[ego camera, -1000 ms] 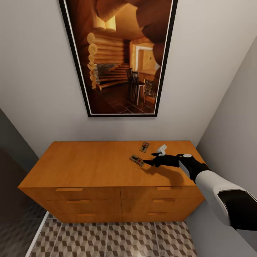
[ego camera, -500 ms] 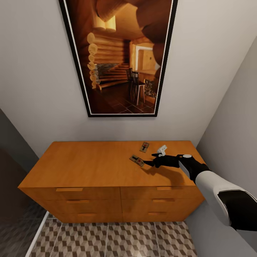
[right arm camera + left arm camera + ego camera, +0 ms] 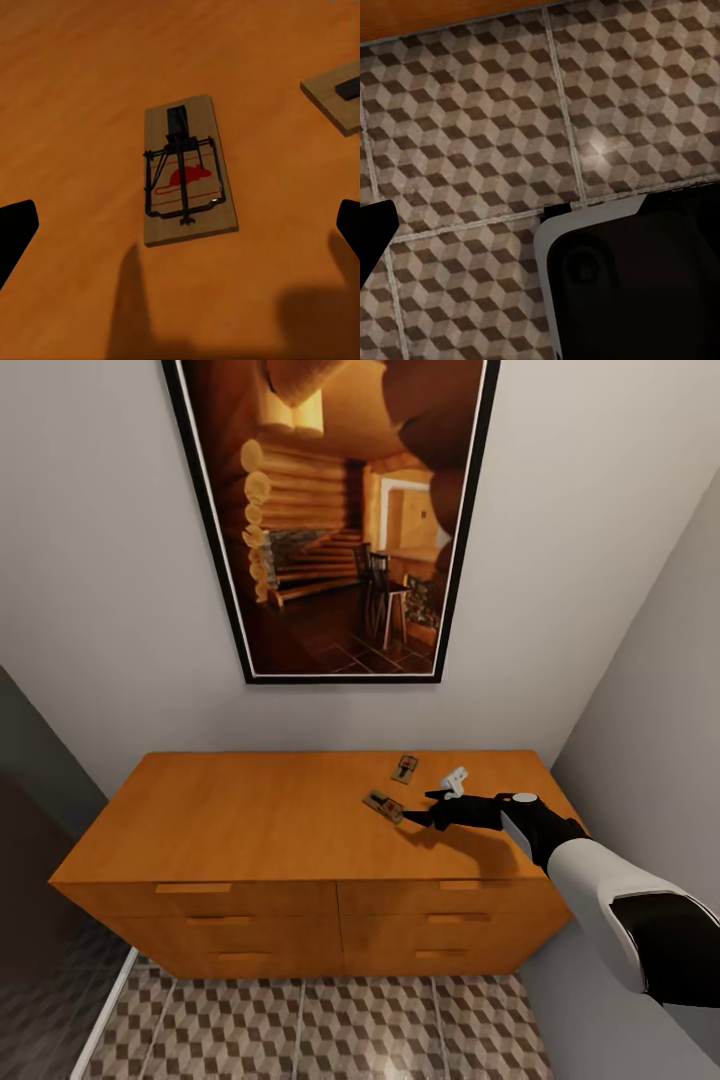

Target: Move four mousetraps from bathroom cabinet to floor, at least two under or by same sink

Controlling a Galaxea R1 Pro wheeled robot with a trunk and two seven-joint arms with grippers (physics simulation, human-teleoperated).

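Narrow bathroom corner, grey walls, large framed log-cabin picture [image 3: 335, 510] above cabinet [image 3: 300, 830]. Cube-pattern bathroom floor [image 3: 330, 1025] below cabinet. Two mousetraps on cabinet top toward right: near mousetrap [image 3: 383, 806] just ahead of right gripper [image 3: 418, 815], far mousetrap [image 3: 405, 768] behind it, closer to wall. Right gripper low over top, fingers spread wide, near trap lying between them, not gripped. Left gripper [image 3: 375, 236] over floor tiles; finger state cannot tell.
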